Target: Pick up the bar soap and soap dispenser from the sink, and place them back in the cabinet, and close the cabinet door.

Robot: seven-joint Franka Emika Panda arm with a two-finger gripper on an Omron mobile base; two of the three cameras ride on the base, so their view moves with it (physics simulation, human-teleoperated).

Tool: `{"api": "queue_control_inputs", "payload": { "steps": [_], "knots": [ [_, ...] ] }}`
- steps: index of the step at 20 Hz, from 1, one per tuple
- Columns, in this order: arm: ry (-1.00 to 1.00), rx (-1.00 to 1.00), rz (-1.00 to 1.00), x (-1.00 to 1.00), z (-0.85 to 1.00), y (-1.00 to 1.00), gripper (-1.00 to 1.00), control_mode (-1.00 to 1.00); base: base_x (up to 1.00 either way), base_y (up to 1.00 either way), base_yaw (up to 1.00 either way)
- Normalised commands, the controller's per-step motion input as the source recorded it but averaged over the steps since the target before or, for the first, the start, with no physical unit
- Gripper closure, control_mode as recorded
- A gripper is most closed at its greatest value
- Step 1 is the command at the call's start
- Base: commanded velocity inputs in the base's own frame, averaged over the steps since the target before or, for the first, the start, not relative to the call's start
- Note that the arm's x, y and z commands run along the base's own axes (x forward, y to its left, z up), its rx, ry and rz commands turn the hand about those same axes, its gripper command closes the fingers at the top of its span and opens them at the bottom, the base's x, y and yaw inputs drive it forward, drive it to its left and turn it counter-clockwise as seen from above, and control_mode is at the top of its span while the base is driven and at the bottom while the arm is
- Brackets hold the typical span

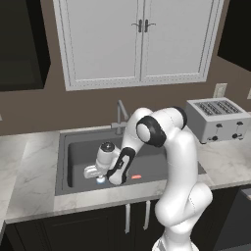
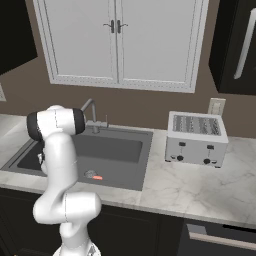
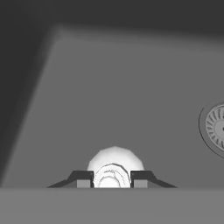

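Your arm is bent down into the sink, with the gripper low over the left part of the basin floor. In the hand view the two fingers sit drawn in close on either side of the white pump top of the soap dispenser, pinching it between them. From the left base view you can see a bit of blue and white of that bottle just under the hand, near the front wall of the basin; whether its base rests on the floor or is lifted off it you cannot tell.

The bar soap lies flat on the sink floor to the right of the gripper, apart from it, close to the front wall. In the right base view it shows as a small orange-red bar just beside the round drain. The hand view puts the drain at its right edge, well apart from the fingers.

The faucet stands behind the basin at its back rim. On the marble tabletop to the right of the sink stands a silver toaster. A dark cabinet hangs on the wall above and to the right of the toaster, its cabinet door carrying a long silver bar handle. White panelled double doors fill the wall over the faucet.
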Motion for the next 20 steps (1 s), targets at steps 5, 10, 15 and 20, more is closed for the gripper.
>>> {"api": "queue_control_inputs", "payload": {
  "steps": [5,10,15,20],
  "knots": [
    [0.00,0.00,0.00,0.00,0.13,-0.02,1.00,-1.00,0.00,0.00,0.00],
    [0.00,0.00,0.00,0.00,0.30,-0.11,1.00,-1.00,0.00,0.00,0.00],
    [0.00,0.00,0.00,0.00,0.24,-0.09,1.00,-1.00,0.00,0.00,0.00],
    [0.00,0.00,0.00,0.00,0.37,-0.09,1.00,-1.00,0.00,0.00,0.00]
  ]
}}
